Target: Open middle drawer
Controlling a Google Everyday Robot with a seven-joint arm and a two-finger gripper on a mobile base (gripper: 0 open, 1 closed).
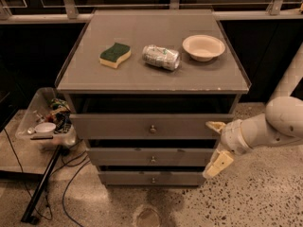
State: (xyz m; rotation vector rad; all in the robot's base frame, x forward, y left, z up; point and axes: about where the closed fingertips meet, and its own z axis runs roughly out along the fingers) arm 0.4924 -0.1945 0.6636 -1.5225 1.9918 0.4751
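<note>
The grey cabinet has three drawers stacked in its front. The middle drawer is a wide, shallow grey front with a small round metal knob at its centre, and it sits closed between the top drawer and the lowest drawer. My gripper is at the right end of the drawer fronts, level with the top and middle drawers, its two cream fingers spread apart and holding nothing. It is well to the right of the knob.
On the cabinet top lie a green-and-yellow sponge, a crushed can and a cream bowl. A clear bin of clutter on a stand is at the left, with cables on the speckled floor.
</note>
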